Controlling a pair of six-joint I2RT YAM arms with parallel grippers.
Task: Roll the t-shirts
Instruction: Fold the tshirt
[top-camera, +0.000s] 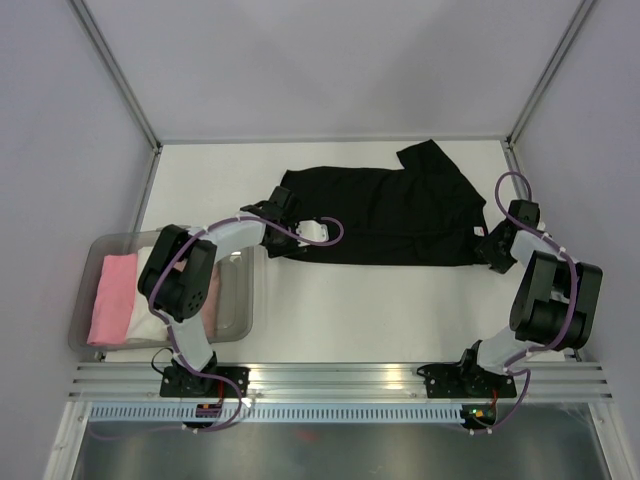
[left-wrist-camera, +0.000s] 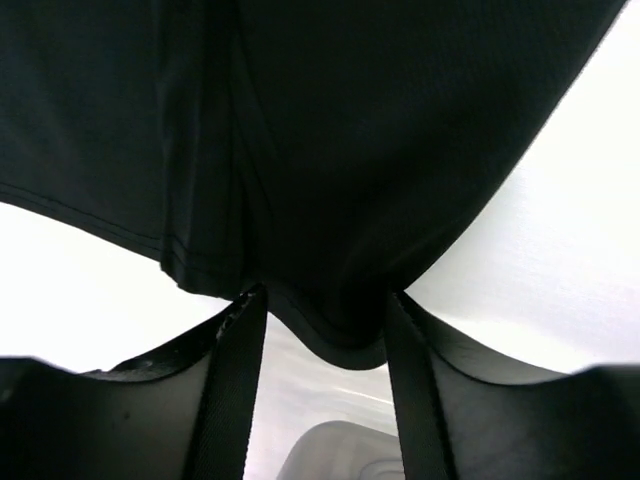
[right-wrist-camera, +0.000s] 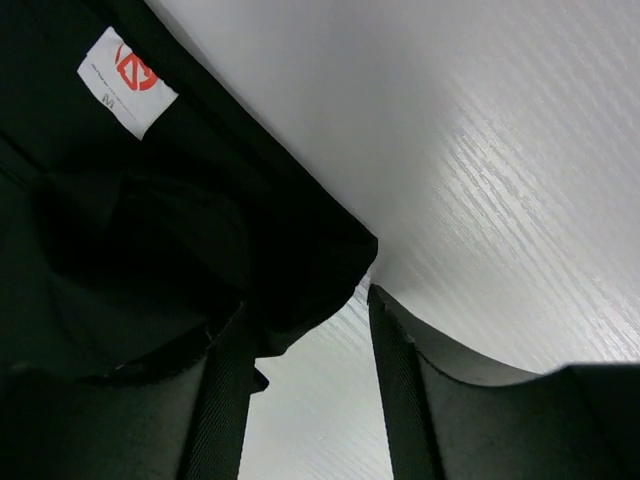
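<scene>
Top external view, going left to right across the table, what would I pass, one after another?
The clear plastic bin with the pink t-shirt roll in it → left gripper → black t-shirt spread flat → right gripper at the shirt's right end.

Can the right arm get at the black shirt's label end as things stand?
Probably yes: the right tool sits open at that edge of the black shirt, the white label just ahead, nothing between them.
</scene>
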